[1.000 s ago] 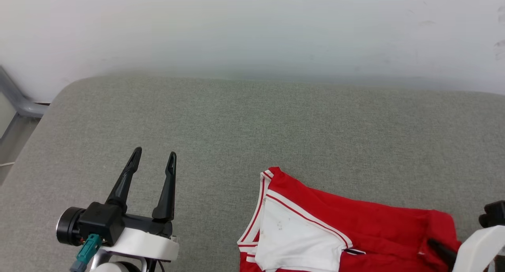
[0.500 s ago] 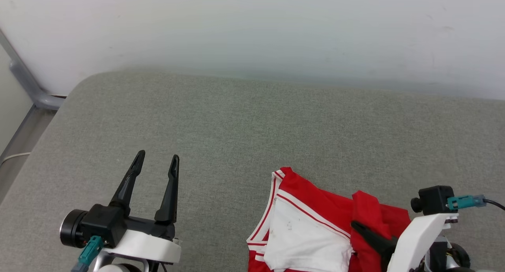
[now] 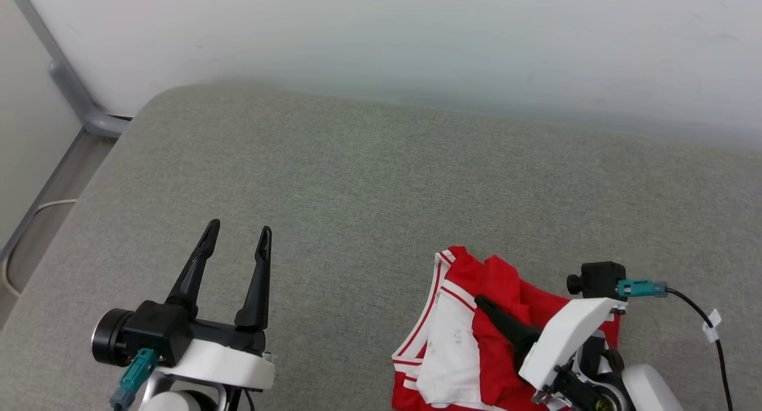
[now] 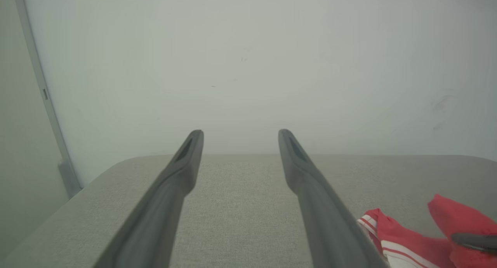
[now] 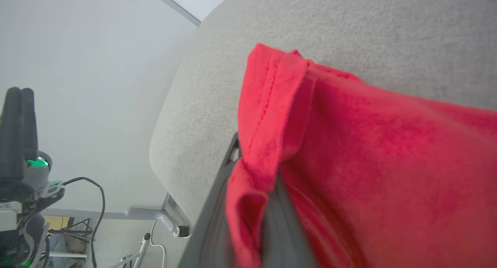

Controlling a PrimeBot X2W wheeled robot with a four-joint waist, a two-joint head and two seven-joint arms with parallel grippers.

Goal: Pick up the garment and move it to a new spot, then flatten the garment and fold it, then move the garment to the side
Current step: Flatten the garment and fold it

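Fingers of your right gripper (image 3: 480, 300) pinch the garment (image 3: 503, 280) lower right; left gripper (image 3: 238, 229) gapes unladen over bare bench (image 3: 357, 178).

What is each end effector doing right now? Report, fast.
Left end effector: open, holding nothing.
Right end effector: shut on the shirt.
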